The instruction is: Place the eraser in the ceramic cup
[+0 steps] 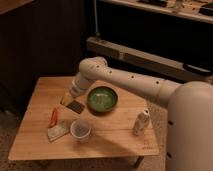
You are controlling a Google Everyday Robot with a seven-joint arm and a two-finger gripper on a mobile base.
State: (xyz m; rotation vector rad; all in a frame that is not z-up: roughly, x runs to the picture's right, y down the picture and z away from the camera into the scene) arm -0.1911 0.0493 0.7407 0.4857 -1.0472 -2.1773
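The eraser, a small dark flat block, is seen against the wooden table, just left of the green bowl. My gripper is at the end of the white arm, well above the table, right at the eraser's upper-left edge. I cannot tell whether it touches the eraser. The ceramic cup, small, round and whitish, stands upright on the table, lower in view than the eraser.
A green bowl sits at the table's middle. A red-orange stick and a pale wedge block lie left of the cup. A small pale bottle stands at the right. Dark shelving is behind the table.
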